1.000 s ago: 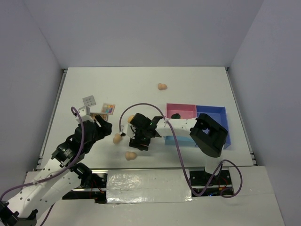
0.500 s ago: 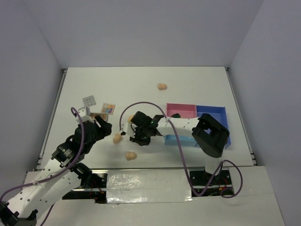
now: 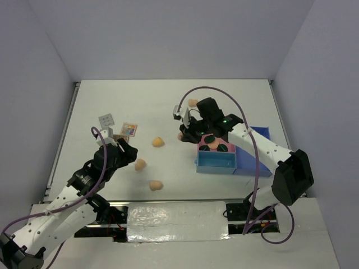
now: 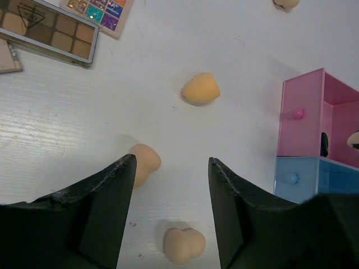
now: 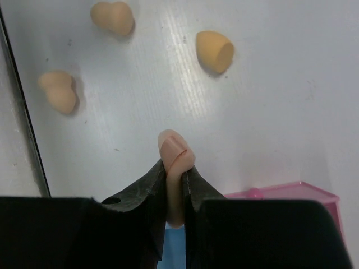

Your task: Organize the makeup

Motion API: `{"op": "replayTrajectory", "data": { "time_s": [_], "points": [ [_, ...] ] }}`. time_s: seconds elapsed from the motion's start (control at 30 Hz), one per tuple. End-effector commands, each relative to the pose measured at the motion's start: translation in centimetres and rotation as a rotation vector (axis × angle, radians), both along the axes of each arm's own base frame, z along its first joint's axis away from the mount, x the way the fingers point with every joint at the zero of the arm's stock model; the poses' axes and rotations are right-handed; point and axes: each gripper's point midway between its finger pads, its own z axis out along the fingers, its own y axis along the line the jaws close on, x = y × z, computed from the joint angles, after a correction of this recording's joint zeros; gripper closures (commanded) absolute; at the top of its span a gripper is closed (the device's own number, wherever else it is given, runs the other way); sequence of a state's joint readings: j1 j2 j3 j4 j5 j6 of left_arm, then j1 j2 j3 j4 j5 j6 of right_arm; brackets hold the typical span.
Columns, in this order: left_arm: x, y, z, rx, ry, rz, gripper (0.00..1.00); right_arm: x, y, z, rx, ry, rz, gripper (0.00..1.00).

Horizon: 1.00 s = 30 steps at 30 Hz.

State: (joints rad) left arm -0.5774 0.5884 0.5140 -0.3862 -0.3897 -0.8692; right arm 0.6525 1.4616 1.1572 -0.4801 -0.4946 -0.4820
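Left pincer [image 4: 171, 163] hangs spread and empty over a peach sponge [image 4: 145, 162] by the table's [image 3: 112, 101] near edge. Farther in, the right pincer [image 5: 175, 168] is clamped on a peach pad [image 5: 175, 150] just beside the tray [image 3: 216, 163]. Palettes [image 3: 129, 129] lie towards the left edge.

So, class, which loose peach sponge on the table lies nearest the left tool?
The sponge right beside the left tool, partly hidden by it in the wrist view; the others lie farther away.
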Motion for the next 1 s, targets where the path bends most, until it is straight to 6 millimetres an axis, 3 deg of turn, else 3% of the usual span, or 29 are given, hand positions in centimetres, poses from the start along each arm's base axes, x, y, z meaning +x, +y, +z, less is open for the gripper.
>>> {"op": "replayTrajectory", "data": {
  "time_s": [0.0, 0.3, 0.43, 0.6, 0.77, 0.97],
  "points": [
    [0.9, -1.1, 0.9, -0.047, -0.041, -0.026, 0.34, 1.0, -2.9, 0.9, 0.047, 0.052, -0.093, 0.81],
    [1.4, -2.5, 0.0, -0.056, -0.022, -0.073, 0.34, 6.0, -11.2, -1.2, 0.038, 0.078, -0.387, 0.76],
    [1.5, -2.6, -0.1, -0.055, -0.017, -0.075, 0.33, 6.9, -13.3, -3.0, 0.013, 0.117, -0.447, 0.72],
    [1.3, -2.5, -0.4, -0.054, -0.009, -0.069, 0.31, 7.1, -14.3, -4.7, -0.017, 0.146, -0.462, 0.66],
    [1.3, -2.4, -0.5, -0.054, -0.005, -0.064, 0.3, 7.1, -14.8, -6.1, -0.035, 0.169, -0.475, 0.49],
    [1.3, -2.3, -0.5, -0.052, -0.005, -0.058, 0.29, 7.3, -15.0, -5.8, -0.035, 0.156, -0.477, 0.33]
  ]
}}
